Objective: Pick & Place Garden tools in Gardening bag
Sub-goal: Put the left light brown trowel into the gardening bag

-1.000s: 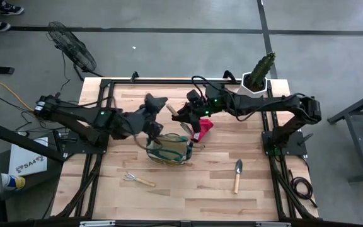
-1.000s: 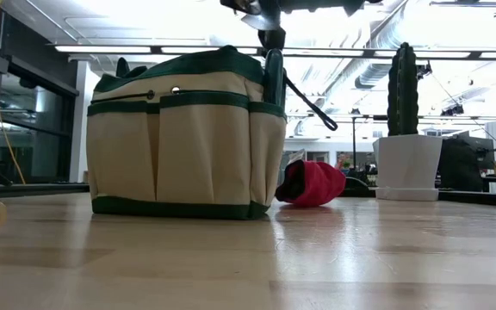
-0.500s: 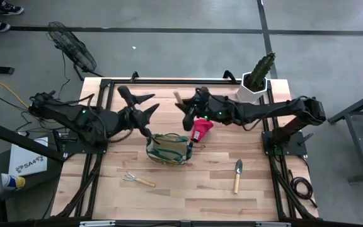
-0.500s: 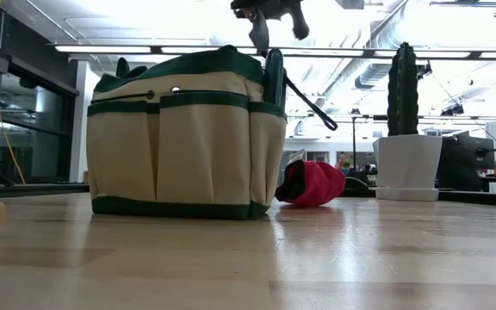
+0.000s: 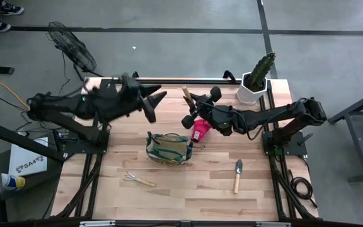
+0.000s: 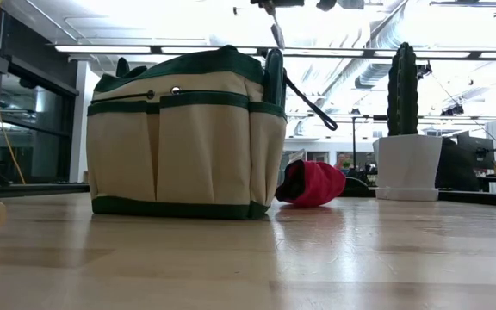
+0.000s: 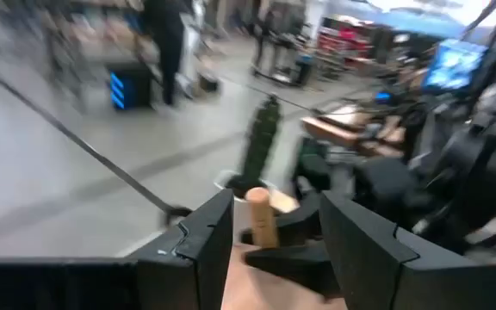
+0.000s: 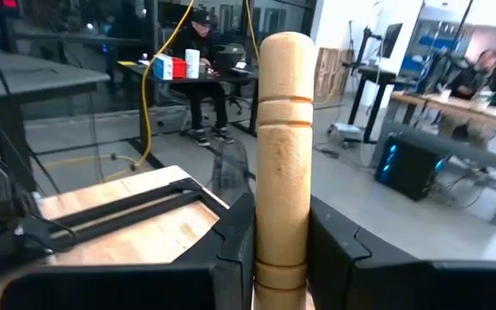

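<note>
Two black jointed arms w/ green LEDs; left pincer (image 5: 158, 96), right pincer (image 5: 187, 101) dark, angular fingers.

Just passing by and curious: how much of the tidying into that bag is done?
None yet, as far as can be seen: no tool handles poke from the gardening bag. The right gripper holds a wooden-handled tool. Left on the table: hand rake, trowel, red glove.

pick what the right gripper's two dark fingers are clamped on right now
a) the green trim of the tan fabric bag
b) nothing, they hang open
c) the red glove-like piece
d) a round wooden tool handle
d: in the right wrist view the right gripper has its fingers pressed on either side of a round light wooden handle that stands up between them.
</note>
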Motion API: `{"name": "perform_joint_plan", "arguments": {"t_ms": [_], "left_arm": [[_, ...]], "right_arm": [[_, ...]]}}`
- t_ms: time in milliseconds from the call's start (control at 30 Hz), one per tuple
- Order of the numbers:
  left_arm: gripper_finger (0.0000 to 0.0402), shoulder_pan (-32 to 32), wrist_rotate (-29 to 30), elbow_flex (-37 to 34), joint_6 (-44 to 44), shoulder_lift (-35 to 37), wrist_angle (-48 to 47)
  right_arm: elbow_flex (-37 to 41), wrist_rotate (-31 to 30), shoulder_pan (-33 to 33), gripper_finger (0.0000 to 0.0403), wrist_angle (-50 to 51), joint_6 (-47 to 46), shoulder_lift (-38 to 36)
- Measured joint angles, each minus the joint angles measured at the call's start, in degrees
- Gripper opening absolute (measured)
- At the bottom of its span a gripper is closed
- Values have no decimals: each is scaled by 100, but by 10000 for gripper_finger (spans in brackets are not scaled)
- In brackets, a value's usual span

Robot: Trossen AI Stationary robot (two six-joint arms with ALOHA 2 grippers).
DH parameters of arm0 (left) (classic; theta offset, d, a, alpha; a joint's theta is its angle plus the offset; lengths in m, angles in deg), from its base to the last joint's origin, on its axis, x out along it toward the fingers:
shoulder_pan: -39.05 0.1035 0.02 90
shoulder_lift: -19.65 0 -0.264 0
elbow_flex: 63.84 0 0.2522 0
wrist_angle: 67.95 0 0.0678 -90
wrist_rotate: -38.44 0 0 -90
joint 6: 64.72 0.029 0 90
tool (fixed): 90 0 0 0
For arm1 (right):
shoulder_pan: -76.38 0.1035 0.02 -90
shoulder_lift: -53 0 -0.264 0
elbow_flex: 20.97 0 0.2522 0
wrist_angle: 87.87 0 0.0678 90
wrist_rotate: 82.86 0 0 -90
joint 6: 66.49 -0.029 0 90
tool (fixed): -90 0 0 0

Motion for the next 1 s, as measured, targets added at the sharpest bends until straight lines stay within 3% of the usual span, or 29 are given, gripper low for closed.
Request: {"name": "perform_joint_plan", "arguments": {"t_ms": [133,267,400,500,700,1000], "left_arm": [[168,769,-1444,813,-1153,-269,-1307],[168,1474,-2757,1756,-1598,-746,-2649],[168,1963,-3718,2556,-1715,-1305,-3407],[168,2176,-4274,3015,-1761,-1682,-3453],[168,2285,-4603,3662,-1877,-2275,-3439],[168,2426,-4589,3754,-2278,-2546,-3694]], "right_arm": [[0,-9,17,60,2,30,2],[0,-223,17,60,0,189,4],[0,-660,17,60,-13,656,7],[0,-973,13,60,-15,980,7],[0,-1090,0,60,-59,1375,9],[0,-1138,0,60,-37,1529,9]]}}
